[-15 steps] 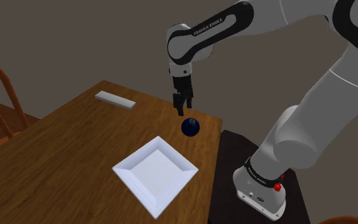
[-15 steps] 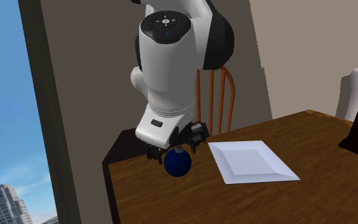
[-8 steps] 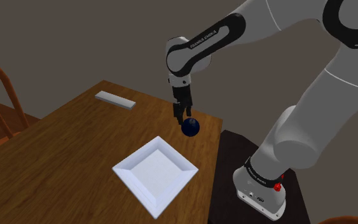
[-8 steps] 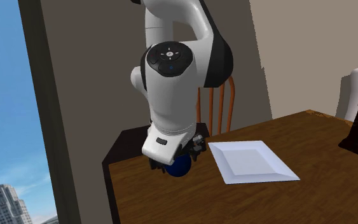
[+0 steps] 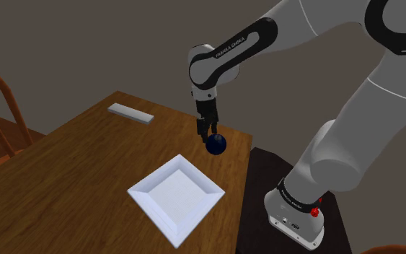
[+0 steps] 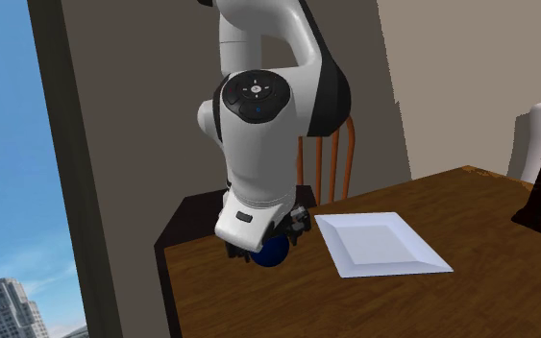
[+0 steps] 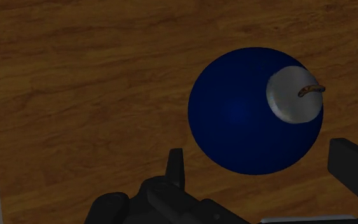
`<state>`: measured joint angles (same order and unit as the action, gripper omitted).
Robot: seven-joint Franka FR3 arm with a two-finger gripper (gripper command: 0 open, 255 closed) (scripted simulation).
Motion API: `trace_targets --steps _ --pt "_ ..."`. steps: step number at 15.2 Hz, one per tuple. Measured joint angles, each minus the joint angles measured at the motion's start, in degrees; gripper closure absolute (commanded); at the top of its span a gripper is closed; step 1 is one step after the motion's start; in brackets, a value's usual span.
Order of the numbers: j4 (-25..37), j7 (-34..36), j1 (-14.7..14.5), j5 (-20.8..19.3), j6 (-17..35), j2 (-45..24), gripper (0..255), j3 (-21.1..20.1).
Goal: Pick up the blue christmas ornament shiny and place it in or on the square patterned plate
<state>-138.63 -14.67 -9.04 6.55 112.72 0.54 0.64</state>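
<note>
The blue Christmas ornament [image 7: 241,118] rests on the wooden tabletop [image 5: 71,166], near the edge that faces the robot's stand [image 5: 295,216]. It is a glossy dark-blue ball, so it has no long axis of its own; the only direction it gives is the line from its centre out through the silvery cap [image 7: 290,95], which carries a small brown hook [image 7: 311,90]. In the wrist view that cap sits off the ball's middle, so the line is tilted rather than upright: cap and hook face up toward the camera and lean toward one finger [image 7: 355,164], away from the other [image 7: 176,167]. The black hand [image 5: 210,134] hangs directly over the ball with its fingers spread to either side; a strip of tabletop shows between each finger and the blue surface, so the hand is released and grips nothing. The square white plate [image 5: 145,193] lies flat on the tabletop, apart from the ornament: below and to the left of it in the shoulder view, to its right in the second exterior view. A flat white bar [image 5: 130,113] lies near the tabletop's far edge, well apart from both. A wooden chair [image 6: 333,154] stands behind the arm in the second exterior view.
</note>
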Motion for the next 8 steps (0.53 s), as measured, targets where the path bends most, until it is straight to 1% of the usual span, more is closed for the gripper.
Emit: trace_targets --steps 2,8 --pt "0.29 -0.03 -0.08 1.57 0.01 0.26 255 -0.11" --pt "0.25 0.12 -0.23 0.99 -0.02 0.65 255 -0.27"
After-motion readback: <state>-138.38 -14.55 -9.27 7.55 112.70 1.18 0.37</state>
